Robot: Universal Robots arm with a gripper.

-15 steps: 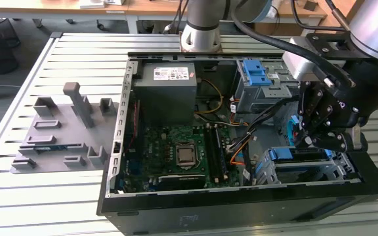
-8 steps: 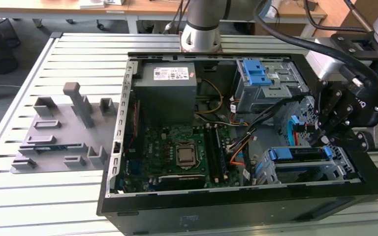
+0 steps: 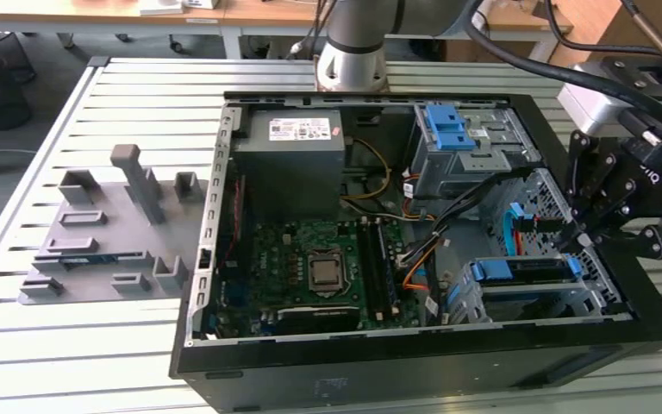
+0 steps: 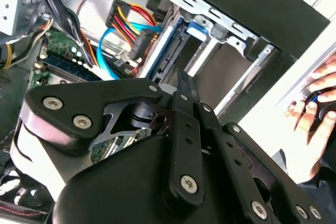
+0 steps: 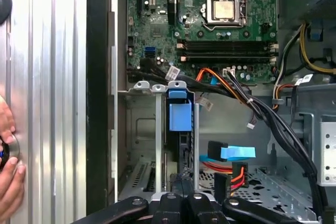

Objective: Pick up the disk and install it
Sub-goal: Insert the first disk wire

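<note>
The disk (image 3: 527, 270) stands on edge in the lower drive bay at the exterior view's right of the open computer case (image 3: 210, 259). Its blue carrier frame (image 5: 180, 115) shows in the first wrist view, and its silver side (image 4: 170, 45) in the second wrist view. My gripper (image 3: 578, 235) hangs over the bay's outer end, just behind the disk. In both wrist views its fingers (image 4: 181, 77) come together, with nothing visible between them, right at the disk's near edge (image 5: 184, 153). Whether they touch it I cannot tell.
Inside the case lie the motherboard (image 3: 320, 267), a grey power-supply box (image 3: 302, 142), a metal cage with a blue latch (image 3: 452, 129) and cable bundles (image 5: 236, 85). A grey fixture (image 3: 113, 233) sits on the table beside the case. A person's hand (image 4: 315, 103) rests outside the case wall.
</note>
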